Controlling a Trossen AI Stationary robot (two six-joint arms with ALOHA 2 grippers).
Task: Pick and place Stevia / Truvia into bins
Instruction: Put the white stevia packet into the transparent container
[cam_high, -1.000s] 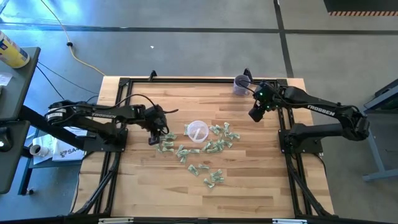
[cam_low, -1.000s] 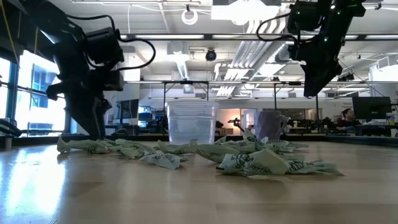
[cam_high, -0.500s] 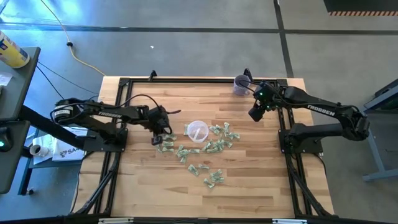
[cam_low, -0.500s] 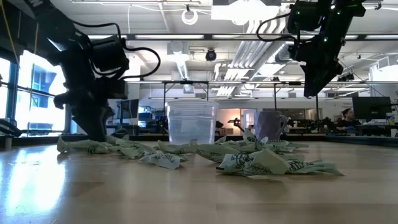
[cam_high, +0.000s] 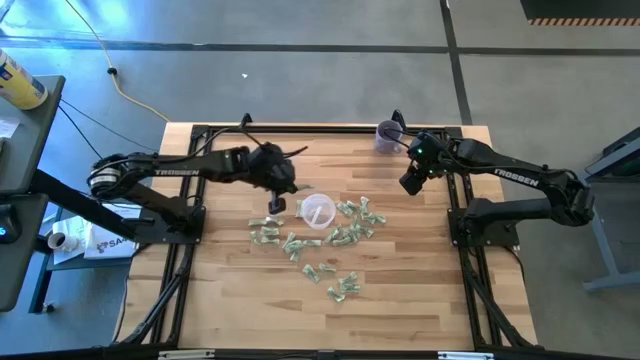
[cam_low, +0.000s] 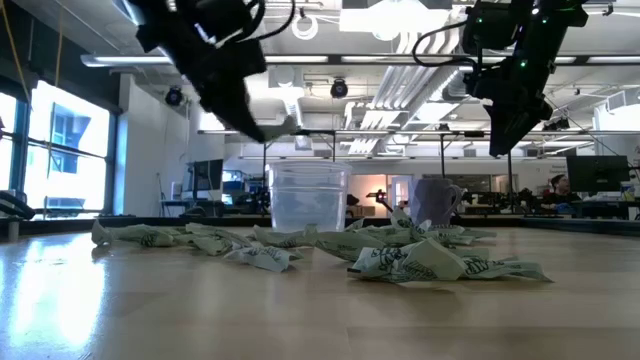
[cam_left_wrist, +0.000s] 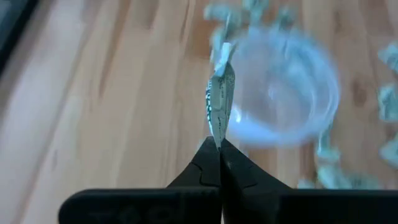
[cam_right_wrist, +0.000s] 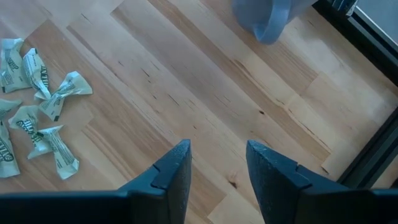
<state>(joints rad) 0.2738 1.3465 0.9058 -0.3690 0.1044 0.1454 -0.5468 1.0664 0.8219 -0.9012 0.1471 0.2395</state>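
Many crumpled green-and-white Stevia packets (cam_high: 320, 245) lie on the wooden table around a low translucent cup (cam_high: 317, 210), the bin, which stands upright. My left gripper (cam_high: 275, 202) hangs just left of the cup, above rim height in the low view (cam_low: 262, 130), shut on one packet (cam_left_wrist: 221, 93). My right gripper (cam_high: 412, 183) hovers open and empty over bare wood near the far right, its fingers (cam_right_wrist: 177, 168) apart. More packets (cam_right_wrist: 37, 106) show in its wrist view. My left gripper pinches one end of a single packet (cam_left_wrist: 218, 138) between its two fingertips. The rest of the packet sticks out beyond them toward the cup. The fingers slant down from the table's left. The packet (cam_low: 283, 125) is lifted clear of the table, beside the cup's rim.
A purple mug (cam_high: 387, 135) stands at the table's far edge, close to my right gripper. Black frame rails (cam_high: 190, 200) run along the table's sides. Bare wood lies toward the near edge (cam_high: 320, 320).
My left gripper has risen from the left end of the packet pile, taking one packet up with it. It has gone toward the cup, to the right and a little toward the far edge. The packet is now clear of the table.
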